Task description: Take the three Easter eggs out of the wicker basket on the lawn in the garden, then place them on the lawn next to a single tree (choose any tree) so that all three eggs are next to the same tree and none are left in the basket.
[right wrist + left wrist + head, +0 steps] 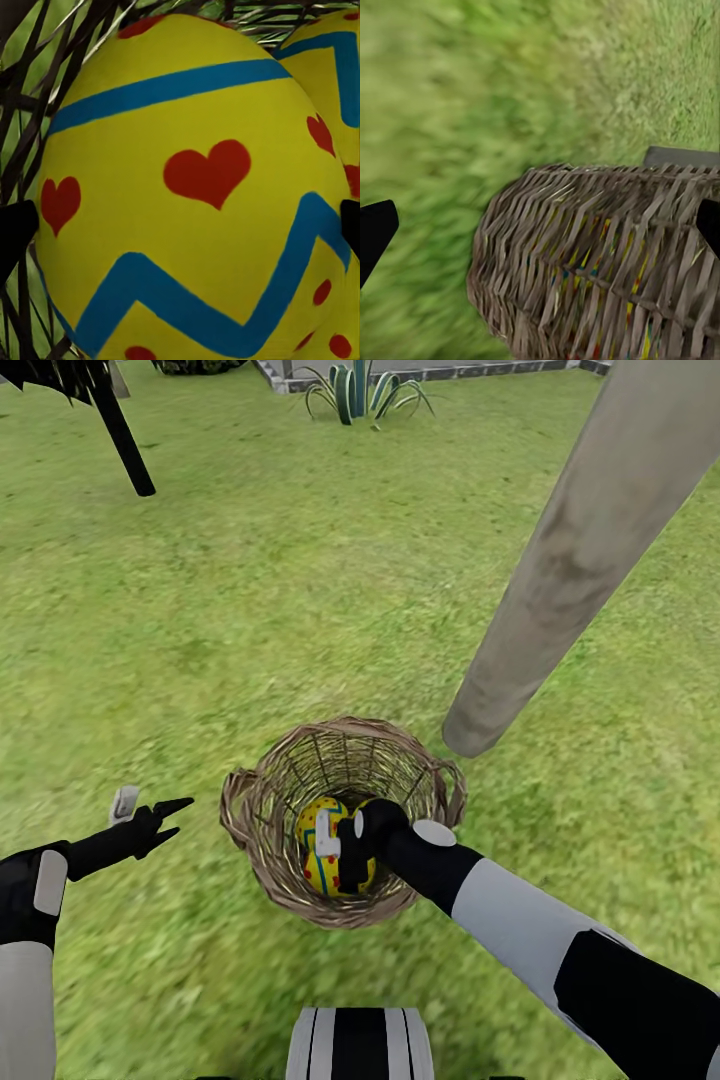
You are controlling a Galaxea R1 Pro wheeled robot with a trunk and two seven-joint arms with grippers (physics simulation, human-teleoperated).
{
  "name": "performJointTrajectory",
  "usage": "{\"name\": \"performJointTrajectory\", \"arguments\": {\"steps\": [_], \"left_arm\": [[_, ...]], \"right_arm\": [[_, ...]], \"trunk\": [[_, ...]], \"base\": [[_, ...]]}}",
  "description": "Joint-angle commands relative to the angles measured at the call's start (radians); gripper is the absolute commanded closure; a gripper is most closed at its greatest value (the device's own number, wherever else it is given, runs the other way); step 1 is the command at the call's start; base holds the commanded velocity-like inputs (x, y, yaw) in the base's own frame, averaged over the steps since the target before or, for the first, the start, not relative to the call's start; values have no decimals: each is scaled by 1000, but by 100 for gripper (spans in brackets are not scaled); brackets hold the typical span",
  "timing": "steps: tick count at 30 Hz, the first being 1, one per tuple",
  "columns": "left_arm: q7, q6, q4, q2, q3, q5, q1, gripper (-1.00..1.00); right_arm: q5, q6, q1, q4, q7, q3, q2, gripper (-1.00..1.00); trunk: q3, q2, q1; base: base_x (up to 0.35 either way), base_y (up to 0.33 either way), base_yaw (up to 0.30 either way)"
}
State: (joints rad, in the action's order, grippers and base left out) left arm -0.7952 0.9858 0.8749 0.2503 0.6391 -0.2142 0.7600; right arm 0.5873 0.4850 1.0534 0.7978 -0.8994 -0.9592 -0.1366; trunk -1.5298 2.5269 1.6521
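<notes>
We are reaching for an egg; none lies on the lawn yet.

Nearest us, our right gripper is down in the basket, its fingers apart either side of an egg with a second egg touching it; a third we cannot make out. Our left gripper hangs apart and empty just beside the basket. Beyond stands the tree, close by on the lawn.

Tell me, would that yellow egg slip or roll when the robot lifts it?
Probably slippery: the egg looks smooth and rounded, so the jaws get little flat surface. Set on the grass, it would likely roll a little, though rough turf should stop it.
</notes>
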Motion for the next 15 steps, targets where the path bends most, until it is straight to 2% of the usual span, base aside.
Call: {"name": "performJointTrajectory", "arguments": {"steps": [1,4,15], "left_arm": [[-6,4,0,0,2,4,1,-100],[-6,3,0,0,2,4,1,-100],[-6,4,0,1,2,4,1,-100]], "right_arm": [[8,4,0,-34,-5,-1,0,100],[8,4,0,-35,-7,-1,0,100],[9,4,0,-36,-6,-2,0,100]], "trunk": [[-5,0,1],[-12,1,1],[-5,0,1]], "base": [[0,0,0],[0,0,0],[0,0,0]]}}
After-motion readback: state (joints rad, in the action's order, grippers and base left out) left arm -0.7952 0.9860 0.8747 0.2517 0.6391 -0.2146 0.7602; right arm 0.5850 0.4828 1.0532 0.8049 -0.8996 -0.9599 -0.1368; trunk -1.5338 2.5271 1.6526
